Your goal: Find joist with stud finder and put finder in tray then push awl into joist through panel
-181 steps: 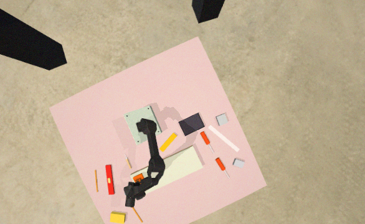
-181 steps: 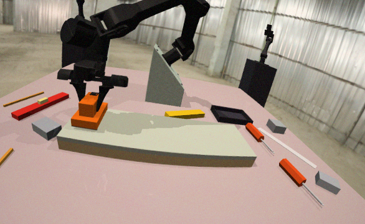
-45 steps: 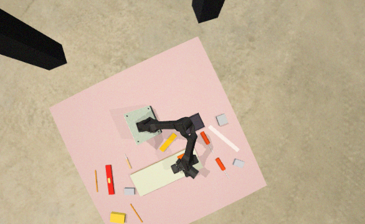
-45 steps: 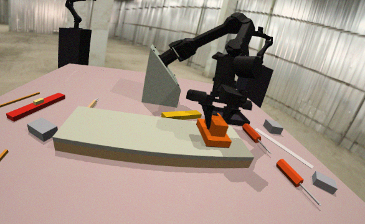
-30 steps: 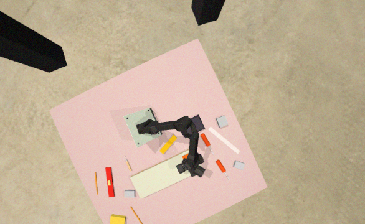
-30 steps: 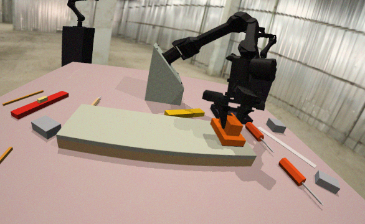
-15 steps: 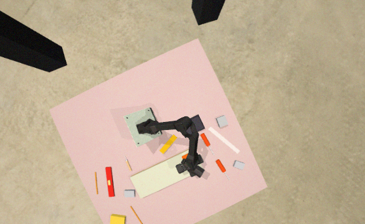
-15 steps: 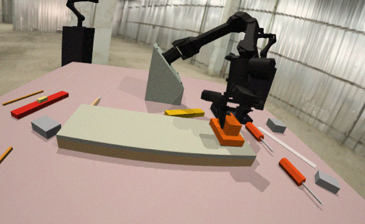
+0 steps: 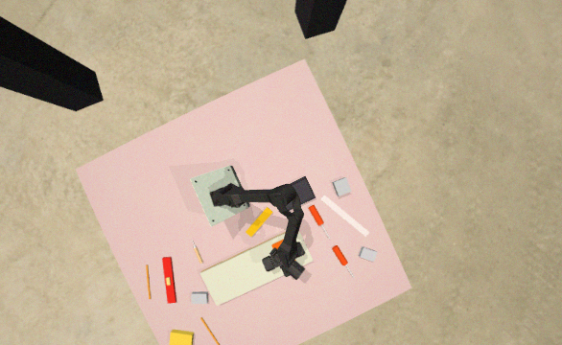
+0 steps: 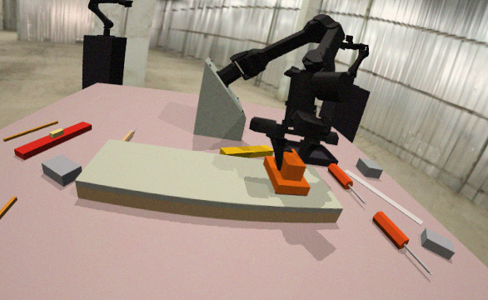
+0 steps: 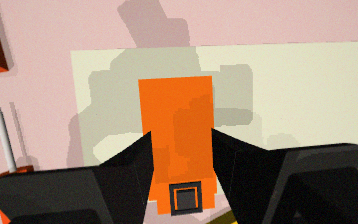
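Observation:
The orange stud finder is over the right end of the pale floor panel, on it or just above. Its small square display looks dark. My gripper is shut on the stud finder, a finger on each side. Two tools with orange-red handles and thin metal shafts lie right of the panel, one nearer the arm and one farther out; I cannot tell which is the awl. The dark tray is partly hidden by the arm.
A yellow bar lies between panel and slanted arm mount. A white strip and grey blocks lie right. A red level, pencils and another grey block lie left.

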Tool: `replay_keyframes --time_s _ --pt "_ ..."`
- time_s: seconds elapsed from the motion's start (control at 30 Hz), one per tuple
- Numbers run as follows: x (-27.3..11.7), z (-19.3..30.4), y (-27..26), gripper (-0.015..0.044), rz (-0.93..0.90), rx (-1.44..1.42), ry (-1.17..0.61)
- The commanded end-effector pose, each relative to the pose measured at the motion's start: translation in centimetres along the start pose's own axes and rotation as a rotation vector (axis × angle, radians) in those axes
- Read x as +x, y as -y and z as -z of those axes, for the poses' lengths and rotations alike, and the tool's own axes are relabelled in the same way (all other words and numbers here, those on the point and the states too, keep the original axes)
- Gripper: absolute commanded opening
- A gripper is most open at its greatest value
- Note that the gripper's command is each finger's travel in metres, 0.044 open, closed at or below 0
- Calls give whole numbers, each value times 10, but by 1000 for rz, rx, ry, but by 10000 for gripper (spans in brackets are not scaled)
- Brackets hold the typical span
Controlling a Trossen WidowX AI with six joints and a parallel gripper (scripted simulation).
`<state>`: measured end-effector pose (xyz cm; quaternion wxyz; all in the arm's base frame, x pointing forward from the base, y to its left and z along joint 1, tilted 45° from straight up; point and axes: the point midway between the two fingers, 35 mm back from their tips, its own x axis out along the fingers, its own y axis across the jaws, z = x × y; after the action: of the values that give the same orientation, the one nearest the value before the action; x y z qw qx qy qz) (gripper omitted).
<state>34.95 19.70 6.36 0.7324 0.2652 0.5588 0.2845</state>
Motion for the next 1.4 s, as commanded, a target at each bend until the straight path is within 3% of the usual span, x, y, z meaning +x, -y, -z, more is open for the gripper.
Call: replay_keyframes --time_s 0.0,1.37 --pt "0 1 14 0 1 -2 -2" --pt "0 2 132 0 5 -3 -2"
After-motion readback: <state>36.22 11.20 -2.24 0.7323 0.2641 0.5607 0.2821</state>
